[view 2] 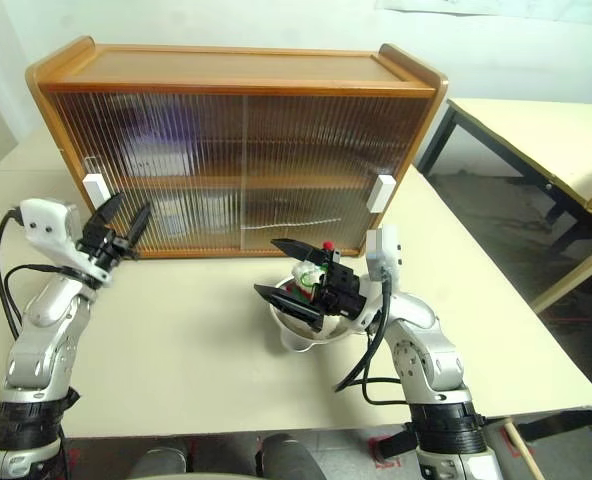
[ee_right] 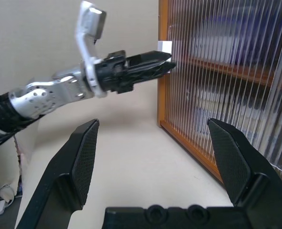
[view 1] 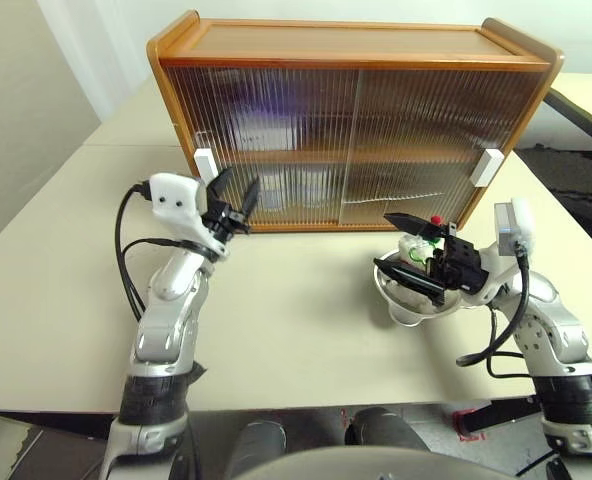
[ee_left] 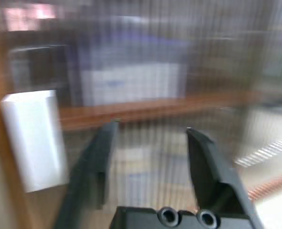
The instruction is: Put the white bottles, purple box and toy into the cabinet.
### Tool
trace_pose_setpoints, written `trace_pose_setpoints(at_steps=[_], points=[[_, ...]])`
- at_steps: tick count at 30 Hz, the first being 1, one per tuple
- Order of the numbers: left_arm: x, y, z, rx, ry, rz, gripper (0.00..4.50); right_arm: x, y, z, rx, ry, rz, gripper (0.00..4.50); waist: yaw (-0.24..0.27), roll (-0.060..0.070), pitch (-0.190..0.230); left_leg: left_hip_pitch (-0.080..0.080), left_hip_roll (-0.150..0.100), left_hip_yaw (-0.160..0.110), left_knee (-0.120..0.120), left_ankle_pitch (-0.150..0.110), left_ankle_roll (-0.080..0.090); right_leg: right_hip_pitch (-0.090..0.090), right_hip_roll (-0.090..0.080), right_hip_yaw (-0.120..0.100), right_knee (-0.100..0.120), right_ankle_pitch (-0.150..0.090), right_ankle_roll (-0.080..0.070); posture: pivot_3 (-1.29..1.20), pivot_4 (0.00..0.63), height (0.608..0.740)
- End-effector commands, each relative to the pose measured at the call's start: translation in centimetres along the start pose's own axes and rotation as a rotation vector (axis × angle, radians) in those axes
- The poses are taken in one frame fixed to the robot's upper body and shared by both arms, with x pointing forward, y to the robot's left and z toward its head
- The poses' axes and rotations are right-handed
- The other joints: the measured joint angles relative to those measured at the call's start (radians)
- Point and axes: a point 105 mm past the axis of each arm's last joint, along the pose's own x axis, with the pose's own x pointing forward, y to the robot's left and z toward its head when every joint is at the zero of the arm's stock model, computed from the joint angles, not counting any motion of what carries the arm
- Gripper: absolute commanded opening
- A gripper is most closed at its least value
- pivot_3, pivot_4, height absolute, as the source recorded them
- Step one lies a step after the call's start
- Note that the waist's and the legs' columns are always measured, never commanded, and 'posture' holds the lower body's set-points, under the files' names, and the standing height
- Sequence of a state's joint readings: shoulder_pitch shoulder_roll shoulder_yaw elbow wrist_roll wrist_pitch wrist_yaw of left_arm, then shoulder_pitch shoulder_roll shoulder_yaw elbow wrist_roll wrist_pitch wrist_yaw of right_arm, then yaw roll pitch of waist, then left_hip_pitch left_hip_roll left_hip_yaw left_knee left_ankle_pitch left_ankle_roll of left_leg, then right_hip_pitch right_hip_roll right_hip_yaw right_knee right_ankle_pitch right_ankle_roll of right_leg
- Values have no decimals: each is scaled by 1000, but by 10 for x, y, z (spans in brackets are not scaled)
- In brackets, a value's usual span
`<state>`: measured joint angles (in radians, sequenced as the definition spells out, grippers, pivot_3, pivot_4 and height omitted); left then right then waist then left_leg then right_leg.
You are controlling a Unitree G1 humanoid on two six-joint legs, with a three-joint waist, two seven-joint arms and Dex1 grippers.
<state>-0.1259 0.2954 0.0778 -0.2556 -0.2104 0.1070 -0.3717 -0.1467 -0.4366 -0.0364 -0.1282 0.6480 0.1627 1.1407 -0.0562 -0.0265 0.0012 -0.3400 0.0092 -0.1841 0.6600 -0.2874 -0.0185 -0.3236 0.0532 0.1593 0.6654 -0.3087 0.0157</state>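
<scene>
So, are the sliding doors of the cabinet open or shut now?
Shut. Both ribbed doors of the cabinet cover its whole front, with a white handle at each outer end.

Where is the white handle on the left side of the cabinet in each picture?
Left eye view: the left white handle is at the cabinet's left edge, just beside the left gripper.
Right eye view: left white handle, again next to that gripper.
Left wrist view: the pale block close ahead.
Right wrist view: a small white piece behind the left gripper.
Shared landmark: the cabinet's orange-brown frame.
</scene>
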Motion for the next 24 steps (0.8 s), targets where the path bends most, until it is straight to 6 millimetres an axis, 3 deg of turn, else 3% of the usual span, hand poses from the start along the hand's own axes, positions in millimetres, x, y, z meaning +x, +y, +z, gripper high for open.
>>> trace_pose_setpoints(at_steps=[1, 3, 7, 8, 12, 20, 24], points=[[-14, -8, -2, -10, -7, -119, 4024, -10, -8, 0, 10, 20, -50, 4500, 1, 0, 0, 0, 0, 0, 0, 0, 0, 0, 0, 0, 0, 0, 0, -113, 6, 740], [-20, -6, -4, -11, -6, -152, 4480, -16, -12, 1, 12, 31, -67, 4500, 2, 0, 0, 0, 0, 0, 0, 0, -1, -1, 0, 0, 0, -1, -1, -113, 5, 740], [-41, -7, -12, -12, 23, -278, 4480, -39, -32, 12, 15, 26, -143, 4500, 3, 0, 0, -1, 1, -1, 0, -1, 0, -1, 0, 0, 0, -1, -1, -115, 2, 740], [-46, -8, -12, -28, 26, -309, 4500, -46, -39, 16, 3, 27, -168, 4314, 4, 1, 0, -1, 1, -1, 0, -1, 0, -2, 0, 0, 1, -1, -1, -115, 0, 740], [-54, -7, -7, -111, 8, -362, 4500, -66, -54, 26, -26, 32, -231, 3196, 4, 1, 0, -3, 1, -2, 0, -2, 1, -4, 0, 0, 2, -1, -2, -116, 0, 740], [-67, -18, 4, -129, 14, -474, 4500, -127, -115, 46, -60, 58, -616, 35, 4, 4, -2, -5, 2, -2, 0, -2, 1, -7, 0, 0, 3, -1, -3, -107, 0, 740], [-64, -19, 11, -141, -5, -470, 4500, -139, -130, 60, -84, 14, -718, 35, 4, 5, -2, -5, 3, -2, 0, -2, 2, -7, 0, -1, 3, -1, -3, -103, 0, 740]])
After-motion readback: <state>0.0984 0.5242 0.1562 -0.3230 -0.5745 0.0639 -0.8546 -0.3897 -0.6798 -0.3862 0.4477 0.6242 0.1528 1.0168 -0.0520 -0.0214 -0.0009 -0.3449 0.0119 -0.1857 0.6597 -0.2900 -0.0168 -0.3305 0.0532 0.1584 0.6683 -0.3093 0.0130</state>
